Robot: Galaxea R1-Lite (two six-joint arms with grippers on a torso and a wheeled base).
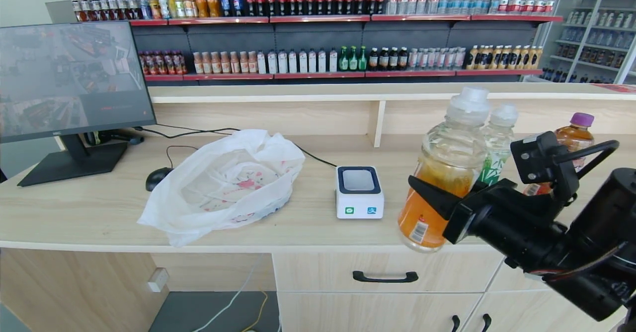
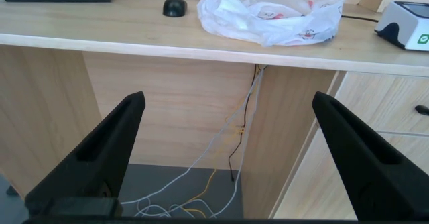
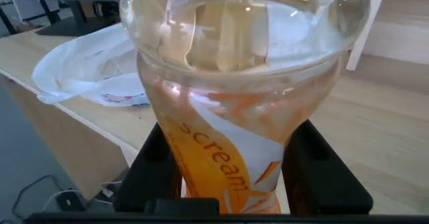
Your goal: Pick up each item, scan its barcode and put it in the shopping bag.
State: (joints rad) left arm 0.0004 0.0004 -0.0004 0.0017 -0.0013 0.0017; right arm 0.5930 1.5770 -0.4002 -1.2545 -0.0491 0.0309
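The orange drink bottle (image 1: 444, 173) was observed just to the right of the scanner (image 1: 359, 192), nearly upright, pinched around its lower half by the right gripper (image 1: 439, 200). The jaws were closed against opposite sides of the label, and the barcode faced the head camera. Its base cleared the counter (image 1: 99, 212). The shopping bag (image 1: 223, 185) lay open and slumped just left of the scanner, with the mouse (image 1: 158, 177) and the monitor (image 1: 69, 81) farther left of it. Right of the scanner and behind the held bottle stood a clear bottle (image 1: 499, 138) and a purple-capped bottle (image 1: 574, 138). The left gripper (image 2: 228, 150) hung lower than the scanner, before the recess under the counter, jaws spread wide and holding nothing.
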